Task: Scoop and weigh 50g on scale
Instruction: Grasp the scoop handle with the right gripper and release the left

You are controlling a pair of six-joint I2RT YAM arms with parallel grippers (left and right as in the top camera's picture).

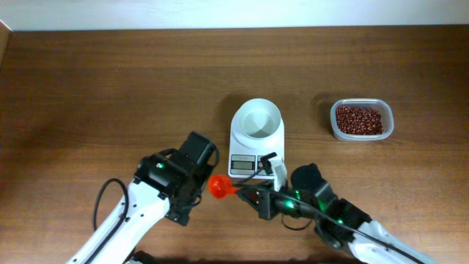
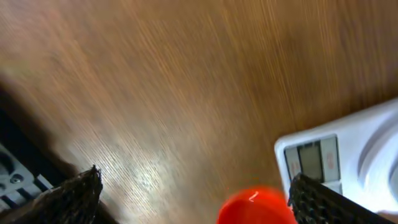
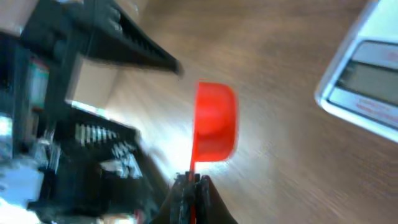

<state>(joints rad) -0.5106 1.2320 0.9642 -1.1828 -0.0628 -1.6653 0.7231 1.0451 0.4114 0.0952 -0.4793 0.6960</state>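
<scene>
Red scoop (image 3: 216, 121) just in front of the scale (image 1: 255, 147), its thin handle pinched tight in the right gripper (image 3: 191, 186). Left gripper (image 2: 196, 198) is spread wide to either side of the scoop's cup and holds nothing. The white bowl (image 1: 257, 119) on the scale looks empty. Best handling, probably: draw the scoop clear of the left fingers first. Then swing it around the scale, not over the bowl, to the tub of red-brown beans (image 1: 360, 119), well apart on the right.
</scene>
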